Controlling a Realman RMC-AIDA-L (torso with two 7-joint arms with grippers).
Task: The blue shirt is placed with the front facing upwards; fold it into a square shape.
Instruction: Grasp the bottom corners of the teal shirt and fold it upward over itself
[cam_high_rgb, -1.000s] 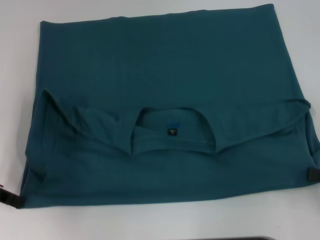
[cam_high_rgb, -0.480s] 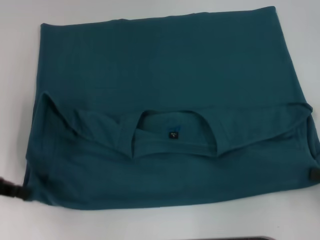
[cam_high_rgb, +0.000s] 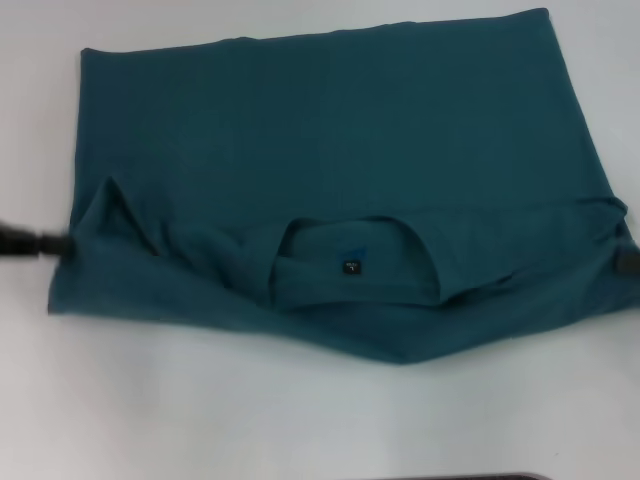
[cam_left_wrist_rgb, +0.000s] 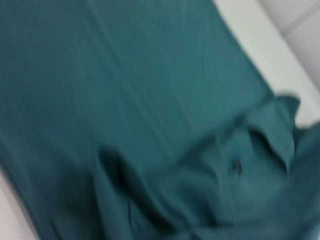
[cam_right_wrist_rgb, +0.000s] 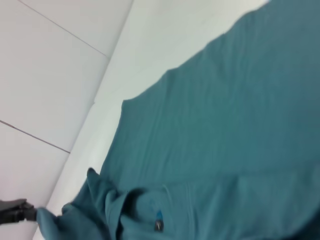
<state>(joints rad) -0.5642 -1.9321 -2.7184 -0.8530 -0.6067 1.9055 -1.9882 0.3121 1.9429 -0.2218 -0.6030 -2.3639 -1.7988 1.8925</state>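
Note:
The blue shirt (cam_high_rgb: 330, 130) lies on the white table (cam_high_rgb: 300, 420), folded over so that its collar (cam_high_rgb: 420, 245) and small black neck label (cam_high_rgb: 349, 267) face up near the middle. The chest lettering is hidden. My left gripper (cam_high_rgb: 40, 243) is at the shirt's left edge, shut on the fold's corner; it also shows in the right wrist view (cam_right_wrist_rgb: 17, 212). My right gripper (cam_high_rgb: 626, 263) is at the shirt's right edge, shut on the other corner. The near edge sags in a V between them. The shirt fills the left wrist view (cam_left_wrist_rgb: 125, 100).
A dark strip (cam_high_rgb: 450, 477) runs along the table's near edge. Bare white table lies in front of the shirt and to its left.
Both grippers have moved away from me with the shirt's near corners. The near edge has left the table front and now sags in the middle, and the folded part is narrower.

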